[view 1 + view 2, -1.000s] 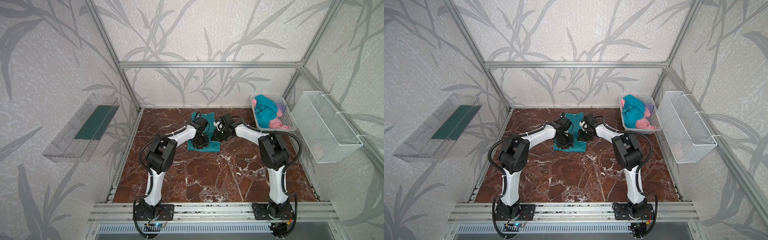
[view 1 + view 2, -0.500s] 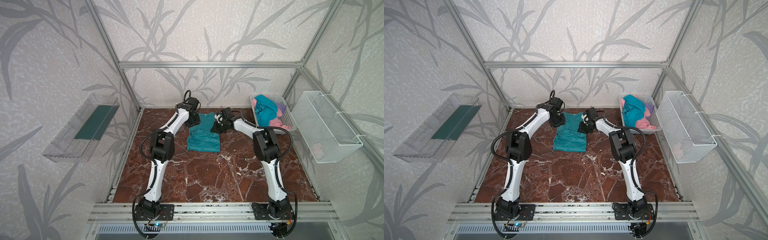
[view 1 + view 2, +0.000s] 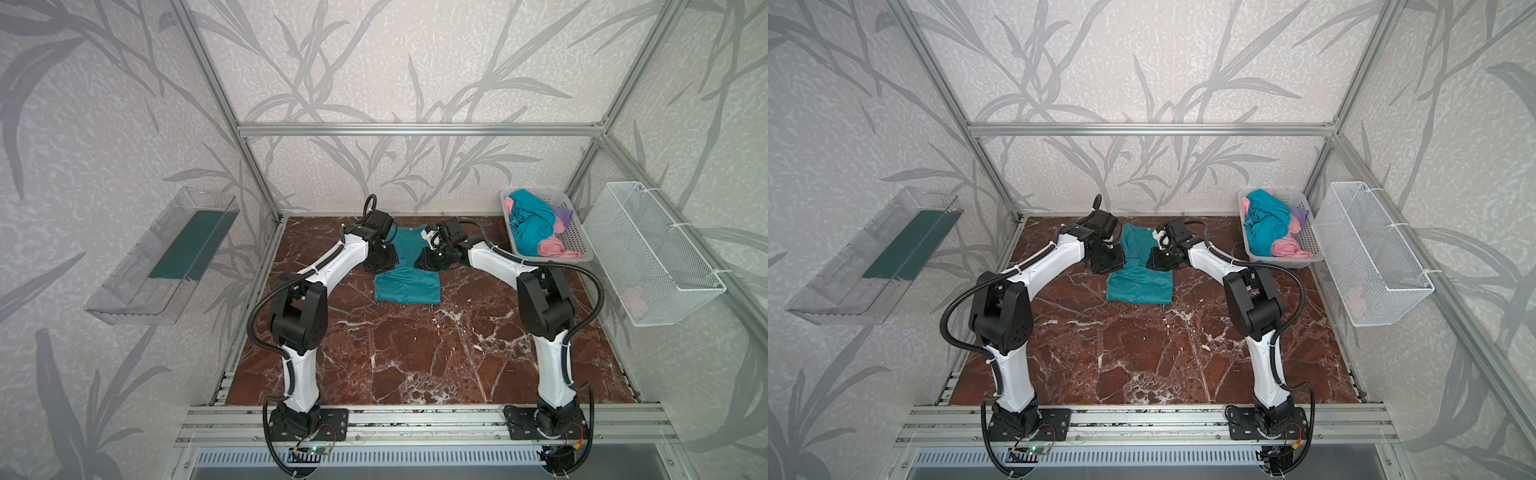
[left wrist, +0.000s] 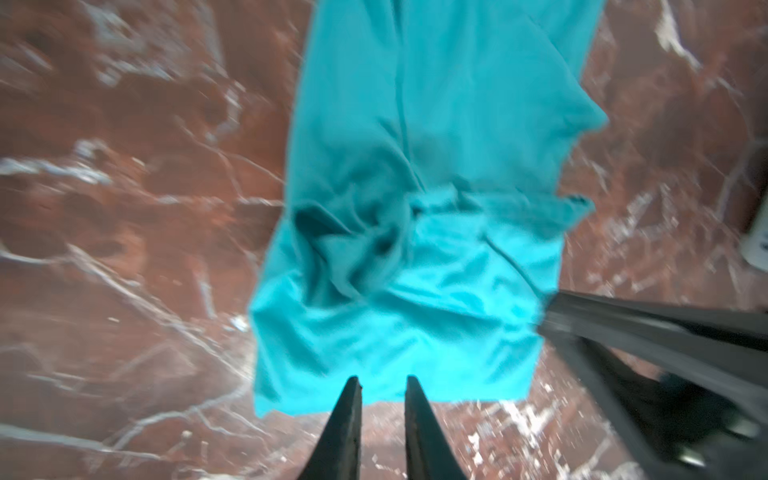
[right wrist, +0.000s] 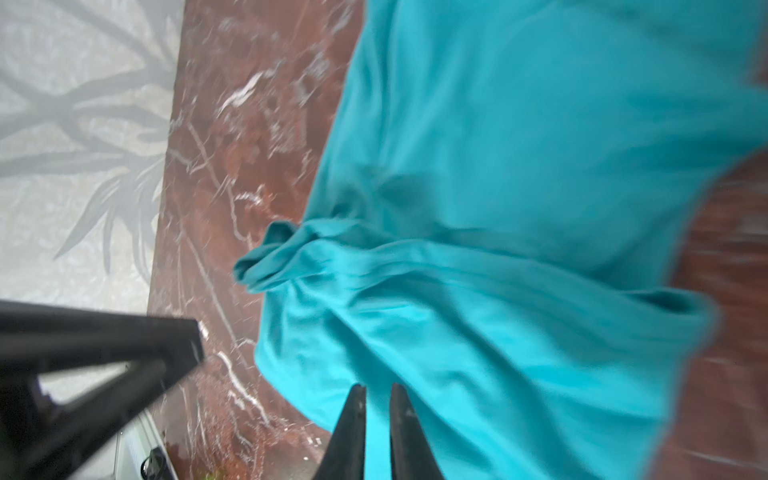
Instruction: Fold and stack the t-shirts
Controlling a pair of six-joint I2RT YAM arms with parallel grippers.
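A teal t-shirt (image 3: pixel 407 284) (image 3: pixel 1140 284) lies stretched out on the marble table, creased across its middle (image 4: pixel 415 208) (image 5: pixel 498 199). My left gripper (image 3: pixel 384 262) (image 3: pixel 1111 259) is low at its left side, my right gripper (image 3: pixel 428 261) (image 3: pixel 1158 261) at its right side. In the left wrist view the left gripper (image 4: pixel 382 382) stands narrowly open over the shirt's edge, with nothing between its fingers. The right gripper (image 5: pixel 378 388) also shows a thin gap, above the cloth. More t-shirts, teal (image 3: pixel 532 222), pink (image 3: pixel 552 248) and lilac (image 3: pixel 563 214), are piled in the grey basket (image 3: pixel 579 245).
The grey basket (image 3: pixel 1310 245) stands at the table's back right corner. A white wire basket (image 3: pixel 656 253) hangs on the right wall and a clear shelf (image 3: pixel 166 257) on the left wall. Metal frame posts edge the table.
Both grippers first carried the shirt's end to the back, laying it out long, then drew back toward the front to the shirt's middle. The left jaws have narrowed.
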